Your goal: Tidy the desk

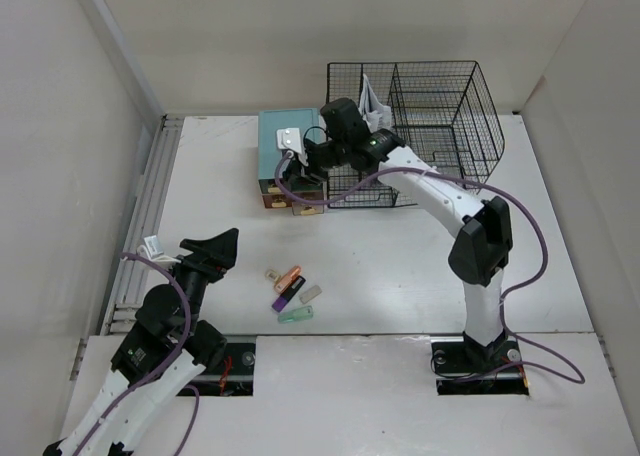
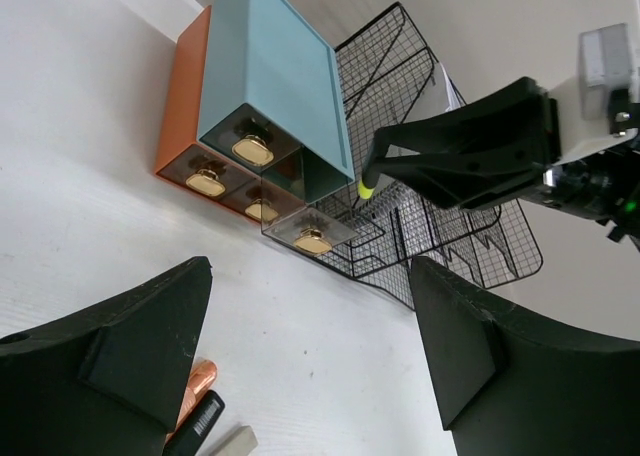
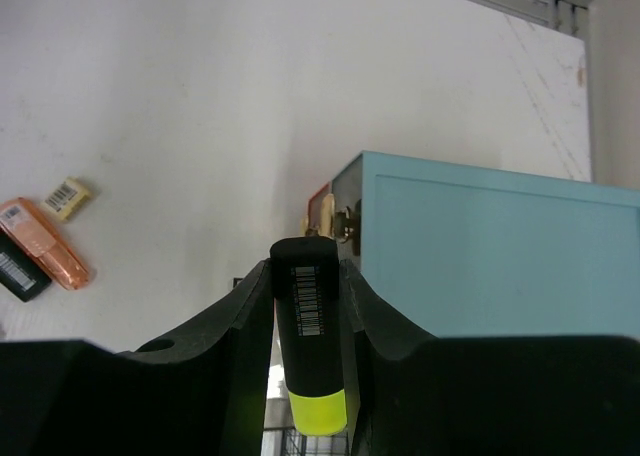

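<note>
Right hand (image 3: 307, 276): clamped on a black highlighter (image 3: 310, 336) with a yellow end, which sits between the fingers with its dark end poking out past the tips.
Where it hangs: above the front of the teal drawer box (image 1: 278, 141), whose drawers lie just under and ahead of the fingertips.
Left hand (image 1: 215, 246): fingers spread wide, nothing between them, hovering over the surface (image 1: 400, 256).
Surface: spreads out beneath both hands; the white stretch between them is bare.
Done so far: hard to say. One pen is lifted and at the box, not yet let go. I cannot see into the drawers.
Left to do: a loose pile (image 1: 292, 294) lies just to the right of the left hand's tips, with an orange marker (image 1: 288, 276), a purple one (image 1: 283, 301), a green one (image 1: 296, 314) and a pale eraser (image 1: 312, 293). My guess is most of the sorting remains.
Only the left wrist view shows: the box from the front, with brass knobs and a lower drawer (image 2: 312, 239) pulled forward, and the yellow end right at the box's corner.
Only the right wrist view shows: the barcode on the barrel.
Only the top view shows: the whole pile.
</note>
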`<state>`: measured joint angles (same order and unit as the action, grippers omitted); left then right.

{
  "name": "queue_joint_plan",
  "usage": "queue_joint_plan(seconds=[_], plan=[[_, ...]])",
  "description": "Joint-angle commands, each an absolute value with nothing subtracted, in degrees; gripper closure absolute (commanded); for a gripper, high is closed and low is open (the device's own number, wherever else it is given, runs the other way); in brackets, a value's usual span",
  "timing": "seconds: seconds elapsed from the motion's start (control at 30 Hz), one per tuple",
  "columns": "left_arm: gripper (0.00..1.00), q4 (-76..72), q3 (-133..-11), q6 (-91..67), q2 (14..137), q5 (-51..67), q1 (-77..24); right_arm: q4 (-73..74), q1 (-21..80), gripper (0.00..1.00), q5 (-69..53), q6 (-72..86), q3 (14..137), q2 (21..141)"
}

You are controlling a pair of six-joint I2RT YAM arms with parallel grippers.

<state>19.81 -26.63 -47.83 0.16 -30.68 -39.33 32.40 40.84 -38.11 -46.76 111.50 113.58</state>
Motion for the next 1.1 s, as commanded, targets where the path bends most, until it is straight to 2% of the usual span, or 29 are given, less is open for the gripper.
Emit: queue_joint_plan(seconds=[0.0,0.27,0.63,0.67,0.7,0.73,0.83,1.0,1.07], plan=[[0.22,18.7,-26.3,-47.3,-3.3,-30.8,-39.5,28.7,40.5,0.96,-44.5,-45.6,113.4,115.2],[0.22,18.7,-26.3,-47.3,-3.3,-30.8,-39.5,28.7,39.4,0.96,-48.2,-45.6,113.4,118.2],[0.22,18.7,-25.8,-47.3,-3.3,-30.8,-39.5,41.5,37.3,0.93,-49.0,-58.4,117.9,122.4],[0.22,18.7,-25.8,-47.3,-3.3,-30.8,-39.5,41.5,37.3,0.89,-48.1,-58.9,117.3,122.4],[0.22,18.7,-25.8,-47.3,-3.3,-30.8,-39.5,42.1,37.3,0.81,-47.2,-59.4,117.3,122.4],[0.22,18.7,-25.8,-47.3,-3.3,-30.8,-39.5,42.1,37.3,0.65,-47.2,-59.4,116.8,122.4],[0.22,18.7,-25.8,-47.3,-3.3,-30.8,-39.5,41.5,37.3,0.47,-46.1,-59.4,115.5,121.2],[0.22,18.2,-25.8,-47.3,-3.3,-30.8,-39.5,39.1,37.3,0.44,-46.1,-56.7,113.7,118.0],[0.22,18.2,-25.8,-47.3,-3.3,-30.8,-39.5,37.7,37.8,0.47,-46.1,-55.2,112.6,115.3]])
